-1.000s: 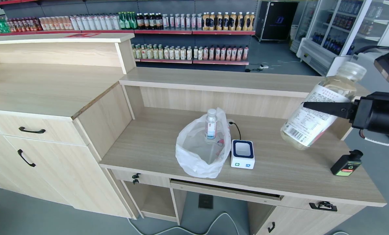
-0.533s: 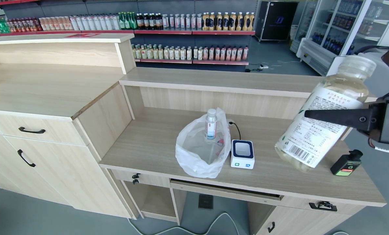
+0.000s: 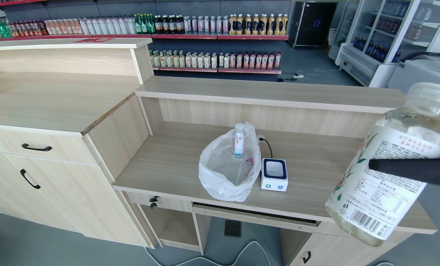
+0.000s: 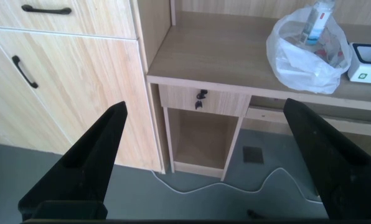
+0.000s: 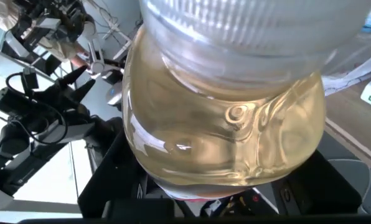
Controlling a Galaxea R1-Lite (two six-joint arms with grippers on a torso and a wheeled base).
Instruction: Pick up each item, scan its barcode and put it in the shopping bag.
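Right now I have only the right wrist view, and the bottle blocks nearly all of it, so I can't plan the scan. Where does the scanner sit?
Observer: The scanner sits on the counter, just beside the shopping bag, on the robot's right of it.
Operator: Which way is the barcode turned?
Observer: The barcode is near the lower end of the held bottle, turned toward the head camera.
Operator: Is anything in the bag?
Observer: Yes, a small bottle stands upright in it.

Shop: stocked drink shelves (image 3: 190,36), checkout counter (image 3: 183,162), scanner (image 3: 274,173).
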